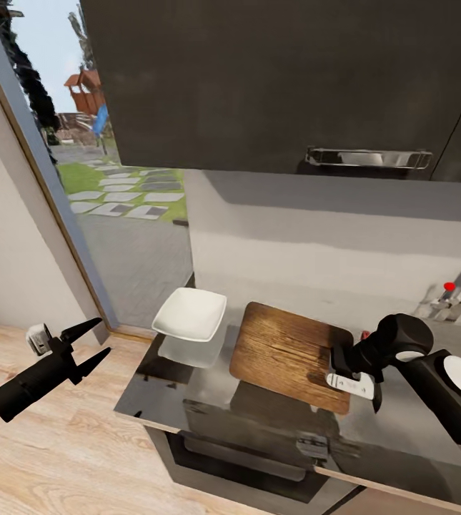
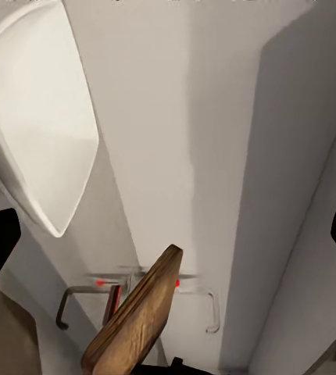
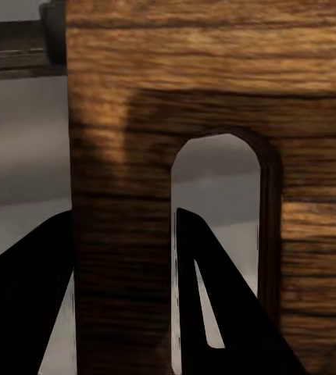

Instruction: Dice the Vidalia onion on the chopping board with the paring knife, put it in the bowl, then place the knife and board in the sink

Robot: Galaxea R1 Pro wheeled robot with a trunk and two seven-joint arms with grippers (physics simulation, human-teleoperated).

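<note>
The dark brown chopping board [image 1: 287, 354] lies tilted over the glossy countertop [image 1: 160, 405]. My right gripper [image 1: 352, 377] is shut on its handle end. One finger [image 3: 215, 301] passes through the oblong slot of the chopping board [image 3: 168, 101], the other finger [image 3: 27, 308] lies outside its edge. The white bowl [image 1: 191, 313] stands just left of the board; I cannot make out any contents. My left gripper [image 1: 87, 345] hangs open over the floor, left of the counter, facing the bowl [image 2: 35, 133] and the board's edge [image 2: 137, 312]. Onion and paring knife are out of view. A tiny red speck [image 1: 364, 334] sits behind the right wrist.
A chrome tap with a red knob [image 1: 449, 287] stands at the far right by the wall. Dark upper cabinets with a bar handle [image 1: 367, 157] hang overhead. A glass door [image 1: 116, 179] and wooden floor [image 1: 66, 443] lie to the left. An oven front [image 1: 259, 458] sits below the counter.
</note>
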